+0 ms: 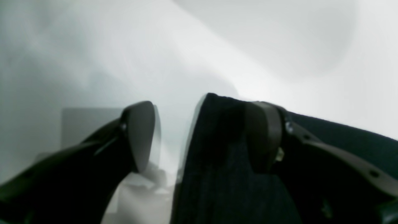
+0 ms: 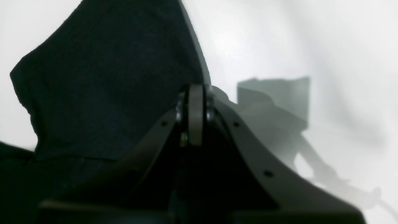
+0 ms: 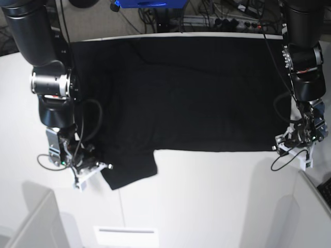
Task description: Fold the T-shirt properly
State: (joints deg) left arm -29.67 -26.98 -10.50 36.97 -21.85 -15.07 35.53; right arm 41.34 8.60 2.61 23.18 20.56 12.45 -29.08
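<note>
Item one, the T-shirt (image 3: 181, 93): black cloth, spread flat and wide on the white table (image 3: 217, 201), plain side up as far as I can see; no print shows. It stretches between my two arms. Its near edge runs roughly straight, with a sleeve (image 3: 129, 168) jutting toward me, just beside my right gripper.

Item two, right gripper (image 2: 196, 93): I see its jaws pressed together with no gap, at the edge of the shirt by the sleeve. In the right wrist view, black fabric (image 2: 102, 77) lies ahead and to one side of the closed tips, the sleeve flat on the table. I judge the cloth pinched there, though the pinch itself is hidden by the fingers.

Item three, left gripper (image 1: 199, 133): jaws stand apart with a clear gap. In the left wrist view, a corner of the black cloth (image 1: 214, 149) lies flat on the table below, under one finger (image 1: 264, 137) and partly between the two; the other finger (image 1: 140, 133) stands clear of the cloth, white table showing in between. Nothing is clamped. In the base view this gripper (image 3: 297, 139) sits at the shirt's near corner on its own side.

Item four, beyond the shirt's far edge: cables and a blue fixture (image 3: 142, 4), behind both arms.
</note>
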